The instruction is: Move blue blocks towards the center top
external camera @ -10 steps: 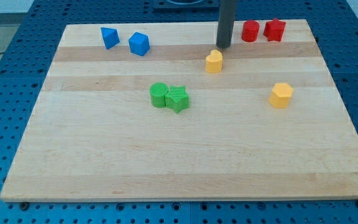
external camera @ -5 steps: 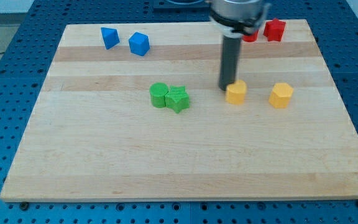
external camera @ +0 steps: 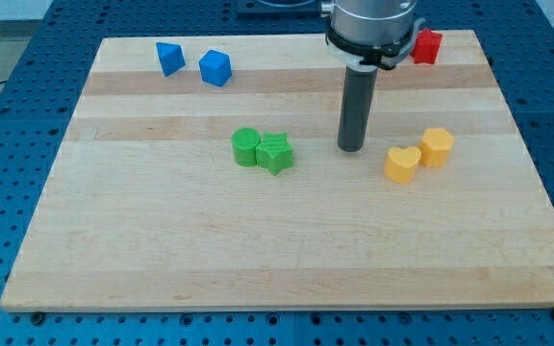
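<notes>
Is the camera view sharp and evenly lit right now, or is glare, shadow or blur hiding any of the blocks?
Camera view: even, soft light, no glare on the wooden board; shadows are faint, just a small one at my tip. The two blue blocks, the green pair and the yellow pair are sharp. The arm hides everything near the red block on its left.

No readable text, labels, brands, numbers or signs anywhere: none on blocks, worktop or rod.
</notes>
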You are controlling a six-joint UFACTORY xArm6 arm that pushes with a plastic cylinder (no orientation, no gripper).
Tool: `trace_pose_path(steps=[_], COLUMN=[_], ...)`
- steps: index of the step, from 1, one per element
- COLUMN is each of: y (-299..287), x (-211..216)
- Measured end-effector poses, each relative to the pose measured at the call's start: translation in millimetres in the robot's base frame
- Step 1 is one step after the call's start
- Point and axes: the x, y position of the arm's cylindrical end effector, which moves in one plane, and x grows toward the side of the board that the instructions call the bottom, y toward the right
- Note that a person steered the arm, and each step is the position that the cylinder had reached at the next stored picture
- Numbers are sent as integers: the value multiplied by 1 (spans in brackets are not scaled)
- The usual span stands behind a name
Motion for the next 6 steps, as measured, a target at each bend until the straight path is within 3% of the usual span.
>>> trace_pose_path(steps=[5, 6], y=[-11, -22], x=[-43, -70])
